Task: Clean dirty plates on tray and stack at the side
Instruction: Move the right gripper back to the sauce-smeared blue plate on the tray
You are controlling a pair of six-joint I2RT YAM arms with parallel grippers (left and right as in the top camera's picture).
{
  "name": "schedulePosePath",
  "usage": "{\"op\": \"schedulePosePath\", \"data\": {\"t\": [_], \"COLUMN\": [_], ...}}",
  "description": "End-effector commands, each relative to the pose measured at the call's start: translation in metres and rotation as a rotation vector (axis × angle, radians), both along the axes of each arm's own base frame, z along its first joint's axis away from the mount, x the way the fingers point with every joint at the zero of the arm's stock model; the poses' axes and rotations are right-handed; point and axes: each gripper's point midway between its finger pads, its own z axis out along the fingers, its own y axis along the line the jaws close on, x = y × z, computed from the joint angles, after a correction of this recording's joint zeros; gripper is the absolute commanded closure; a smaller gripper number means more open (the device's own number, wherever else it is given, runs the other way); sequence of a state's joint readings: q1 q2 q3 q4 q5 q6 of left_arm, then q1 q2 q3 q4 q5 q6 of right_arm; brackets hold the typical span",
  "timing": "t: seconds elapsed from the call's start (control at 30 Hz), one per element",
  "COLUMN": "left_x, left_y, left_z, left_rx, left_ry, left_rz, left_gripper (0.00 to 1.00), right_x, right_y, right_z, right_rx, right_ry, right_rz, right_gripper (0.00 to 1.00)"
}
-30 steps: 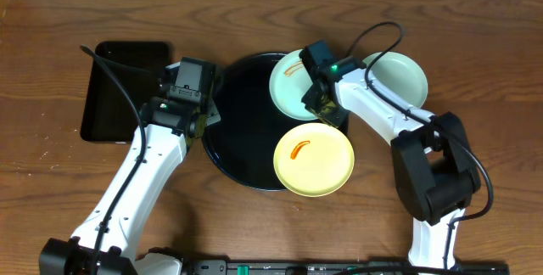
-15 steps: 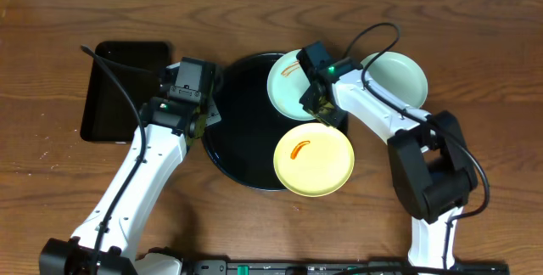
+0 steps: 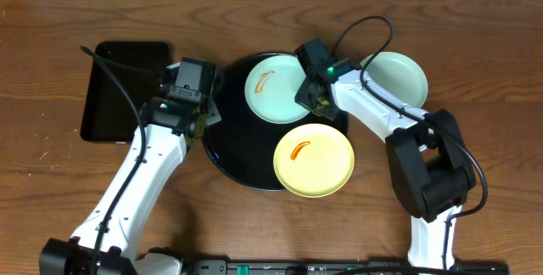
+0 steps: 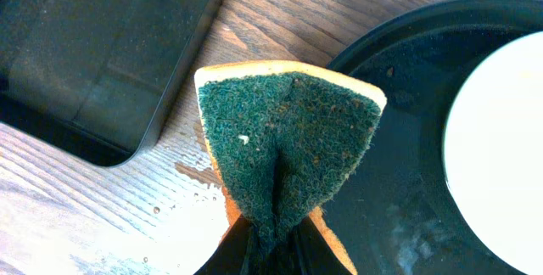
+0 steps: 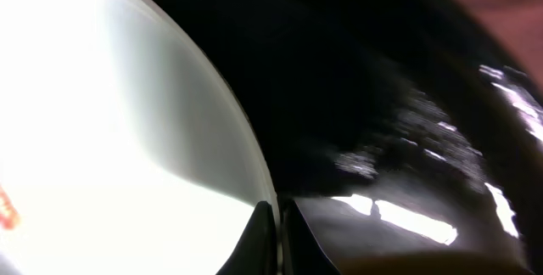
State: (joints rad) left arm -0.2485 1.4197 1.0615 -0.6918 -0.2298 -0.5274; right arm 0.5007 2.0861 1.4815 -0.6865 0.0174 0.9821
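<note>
Right claw (image 3: 311, 99) pinches mint plate (image 3: 276, 91) (on tray (image 3: 231, 135)); left claw (image 4: 276, 243) grips sponge (image 4: 288, 131).

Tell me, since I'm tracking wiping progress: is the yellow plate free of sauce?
No, the yellow plate carries an orange-brown smear near its middle in the overhead view.

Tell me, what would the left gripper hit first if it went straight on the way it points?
Probably the wooden table, in the strip between the rectangular tray and the round tray; the sponge in the left gripper would touch first. Depth is unclear.
</note>
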Motion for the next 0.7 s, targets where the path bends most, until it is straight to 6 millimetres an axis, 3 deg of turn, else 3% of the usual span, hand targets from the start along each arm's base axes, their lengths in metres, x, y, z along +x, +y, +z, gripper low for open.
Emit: {"op": "schedulePosePath", "data": {"t": [0.0,0.33,0.5,0.67], "left_x": [-0.002,0.001,0.009,0.017], "left_y": [0.001,-0.003,-0.019,-0.04], "left_z": [-0.006,-0.005,-0.003,-0.001], "left_rx": [-0.003,-0.026,-0.104,-0.175], "left_ry": [0.014,0.003,-0.024,-0.042], "left_rz": [0.011,0.001,-0.036,-0.129], "left_gripper": [0.88,0.88,0.88,0.88], "right_x": [0.004,0.012,0.0,-0.01], "right_y": [0.02,0.049,0.068,0.069], "right_z": [-0.003,0.007,0.009,0.007], "right_rx": [0.033,0.092,0.114,0.124], "right_ry": [-0.043,-0.138,-0.157,-0.124], "right_rz": [0.185,0.403,0.591,0.628], "right_gripper": [0.99,0.99,0.99,0.99]}}
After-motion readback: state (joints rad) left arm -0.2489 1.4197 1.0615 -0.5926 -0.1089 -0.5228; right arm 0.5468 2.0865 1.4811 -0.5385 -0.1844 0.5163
